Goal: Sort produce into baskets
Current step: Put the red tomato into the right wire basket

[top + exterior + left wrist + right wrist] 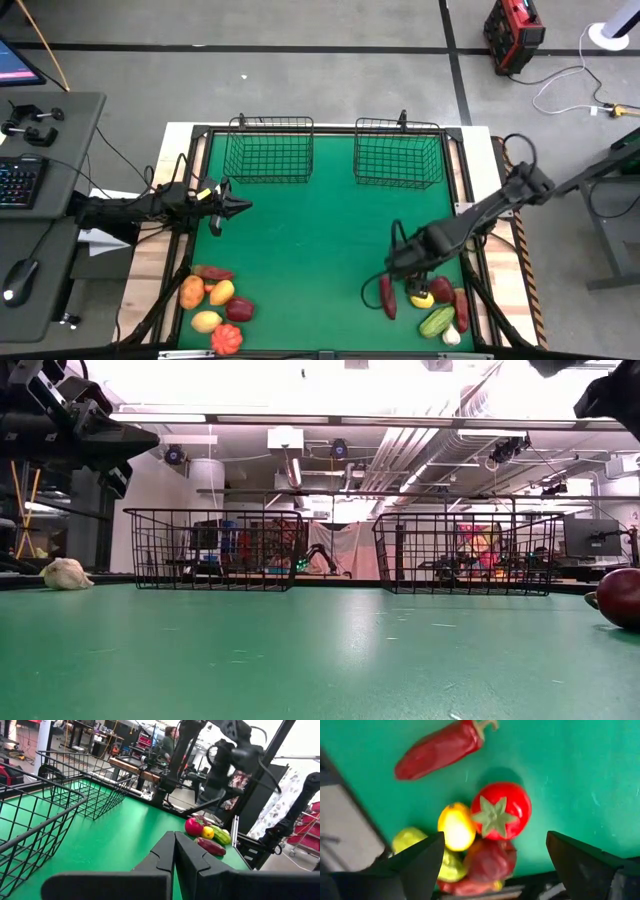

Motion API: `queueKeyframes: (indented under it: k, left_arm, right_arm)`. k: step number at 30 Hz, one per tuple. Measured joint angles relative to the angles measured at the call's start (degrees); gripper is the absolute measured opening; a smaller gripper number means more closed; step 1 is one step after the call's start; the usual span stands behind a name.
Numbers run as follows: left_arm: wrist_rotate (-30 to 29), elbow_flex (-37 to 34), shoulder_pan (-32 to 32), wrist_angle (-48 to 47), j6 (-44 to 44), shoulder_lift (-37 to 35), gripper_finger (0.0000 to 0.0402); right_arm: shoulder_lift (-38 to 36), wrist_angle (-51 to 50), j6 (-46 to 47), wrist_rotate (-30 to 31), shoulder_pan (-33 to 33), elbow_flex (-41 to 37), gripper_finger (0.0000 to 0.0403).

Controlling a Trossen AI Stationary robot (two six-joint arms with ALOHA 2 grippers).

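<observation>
The right end effector (415,280) hung with its fingers spread wide above the produce cluster at the tabletop's (310,240) near right corner, directly over a red tomato (501,811) that touched a yellow piece (456,826) and a dark maroon one (490,860), with a red pepper (440,750) lying apart. To pick the tomato cleanly it would probably need to drop straight down with the fingers straddling it, so the neighbours were not nudged, then carry it to one of the two baskets (398,152) at the far edge, both apparently empty. The left end effector (232,207) waited over the left side, fingers pressed together. A second pile (215,305) sat at the near left corner. In the high view, the arm hid the tomato.
</observation>
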Motion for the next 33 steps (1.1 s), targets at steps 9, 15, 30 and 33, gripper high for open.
queueKeyframes:
  k: [9, 15, 30, 33]
  left_arm:
    - [0.0, 0.0, -0.02, 0.0, 0.0, 0.0, 0.0]
    - [0.0, -0.01, -0.01, 0.0, 0.0, 0.0, 0.0]
    - [0.0, 0.0, 0.0, 0.0, 0.02, 0.0, 0.0]
    - [0.0, 0.0, 0.0, 0.0, 0.02, 0.0, 0.0]
  right_arm:
    - [7.03, 0.18, 7.14, 6.02, 4.01, 0.0, 0.0343]
    - [9.97, -1.9, 13.33, 4.71, 3.54, -0.02, 0.0343]
    - [10.83, -2.1, 23.42, 0.75, 2.08, -0.04, 0.0343]
    - [11.11, -1.29, 23.88, -0.81, 2.01, -0.04, 0.0343]
